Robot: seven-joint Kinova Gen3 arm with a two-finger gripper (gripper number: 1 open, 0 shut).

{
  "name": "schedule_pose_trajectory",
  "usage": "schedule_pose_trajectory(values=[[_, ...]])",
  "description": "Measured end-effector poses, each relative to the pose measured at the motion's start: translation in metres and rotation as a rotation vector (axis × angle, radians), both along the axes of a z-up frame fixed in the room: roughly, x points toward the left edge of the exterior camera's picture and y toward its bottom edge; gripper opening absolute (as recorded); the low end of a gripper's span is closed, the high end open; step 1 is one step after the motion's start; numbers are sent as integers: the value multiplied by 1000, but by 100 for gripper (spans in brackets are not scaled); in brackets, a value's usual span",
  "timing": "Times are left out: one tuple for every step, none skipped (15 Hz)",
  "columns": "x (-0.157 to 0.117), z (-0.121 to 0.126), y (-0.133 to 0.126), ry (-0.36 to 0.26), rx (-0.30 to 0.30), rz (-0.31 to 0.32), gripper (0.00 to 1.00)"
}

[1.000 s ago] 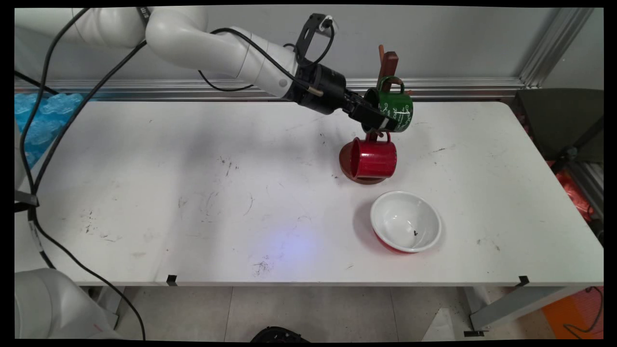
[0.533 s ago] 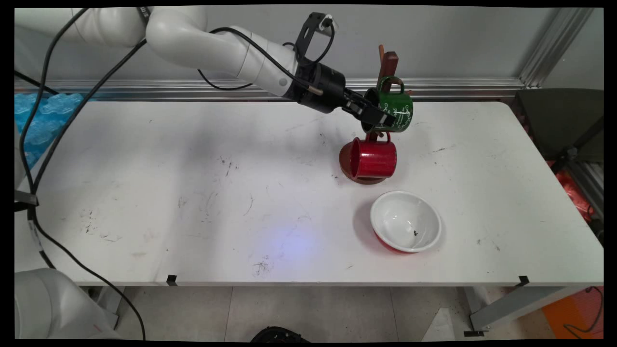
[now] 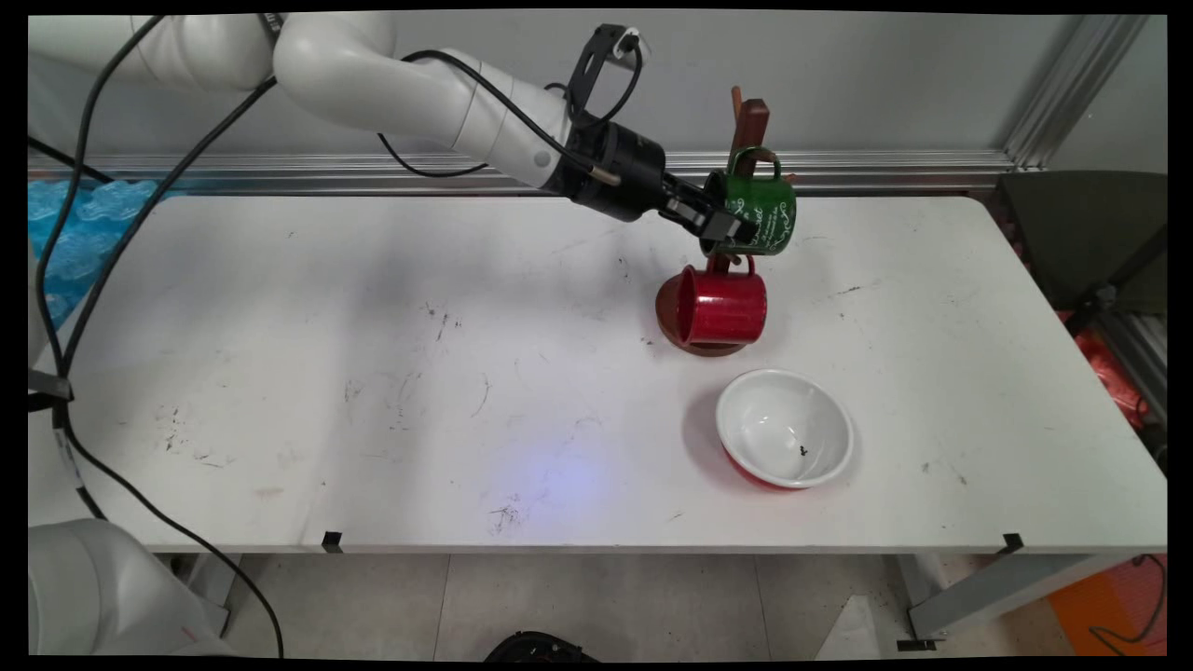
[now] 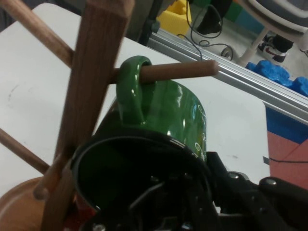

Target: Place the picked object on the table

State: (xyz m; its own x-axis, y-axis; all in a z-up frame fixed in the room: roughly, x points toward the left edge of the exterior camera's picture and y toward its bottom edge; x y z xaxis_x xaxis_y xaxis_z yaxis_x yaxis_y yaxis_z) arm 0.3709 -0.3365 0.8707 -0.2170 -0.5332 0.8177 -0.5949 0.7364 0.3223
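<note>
The glossy green ceramic mug with white lettering (image 3: pixel 760 216) hangs high on the wooden mug stand, above the far middle-right part of the tabletop. In the hand view its handle (image 4: pixel 131 89) is looped over a round horizontal peg (image 4: pixel 178 71), and the peg's end sticks out past the handle.

The white rectangular tabletop (image 3: pixel 373 326) carries many small dark scuff marks. The white robot arm (image 3: pixel 419 84) reaches over it from the upper left, with black cables hanging along it.

The brown wooden mug stand (image 3: pixel 750 121) has a square upright post, several round pegs and a round base that rests on the tabletop. The white bowl with a red outside (image 3: pixel 746 419) stands upright on the tabletop, near the stand's base on the side towards the camera, not touching it. A small dark speck lies inside the bowl.

The shiny red mug (image 3: pixel 722 306) hangs on a lower peg, directly under the green mug, with its open mouth towards the left.

The black pincer (image 3: pixel 729 226) is at the green mug's open mouth, on its left side. In the hand view the mug's dark rim seems to lie right against the pincer's linkage. The pincer is shut, but I cannot tell whether it grips the rim.
</note>
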Motion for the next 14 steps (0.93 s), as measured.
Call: schedule_pose_trajectory(values=[[0, 1, 2, 2, 3, -3, 0], [-1, 2, 3, 4, 6, -7, 0], [-1, 3, 5, 7, 9, -10, 0], [-2, 4, 7, 10, 12, -13, 0], [-2, 6, 8, 13, 15, -17, 0], [-2, 8, 11, 16, 18, -20, 0], [-3, 9, 12, 19, 20, -24, 0], [-3, 10, 13, 20, 21, -26, 0], [-3, 12, 15, 23, 23, -29, 0], [-3, 14, 17, 25, 26, -33, 0], [-3, 16, 19, 28, 28, -36, 0], [-3, 17, 21, 30, 31, -39, 0], [-3, 20, 23, 32, 33, -42, 0], [-3, 21, 25, 33, 35, -45, 0]])
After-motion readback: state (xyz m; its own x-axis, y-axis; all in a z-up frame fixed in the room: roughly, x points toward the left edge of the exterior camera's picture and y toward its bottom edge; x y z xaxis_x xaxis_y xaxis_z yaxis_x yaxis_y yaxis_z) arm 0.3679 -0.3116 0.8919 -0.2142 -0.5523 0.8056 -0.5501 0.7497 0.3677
